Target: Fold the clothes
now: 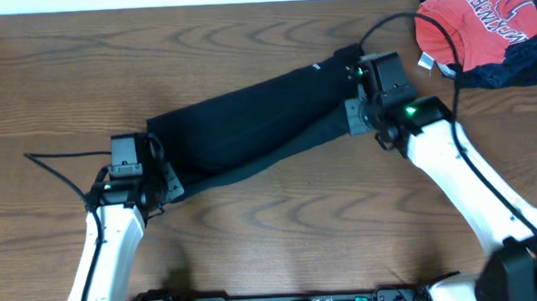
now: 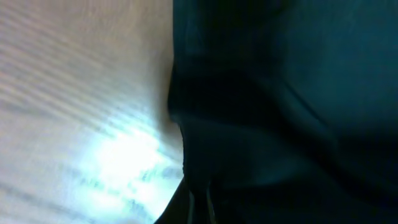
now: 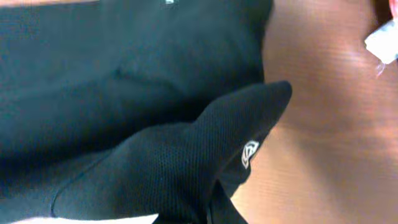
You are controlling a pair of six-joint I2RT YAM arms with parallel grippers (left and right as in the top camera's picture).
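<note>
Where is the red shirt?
In the overhead view, the red-orange shirt lies at the far right corner of the table, against a dark navy garment, beyond the black top.

Even overhead light, soft wrist views.
Left wrist view is blurred, with white glare on the table (image 2: pixel 118 162) at 8 o'clock; the black top (image 2: pixel 286 93) loses detail.
</note>
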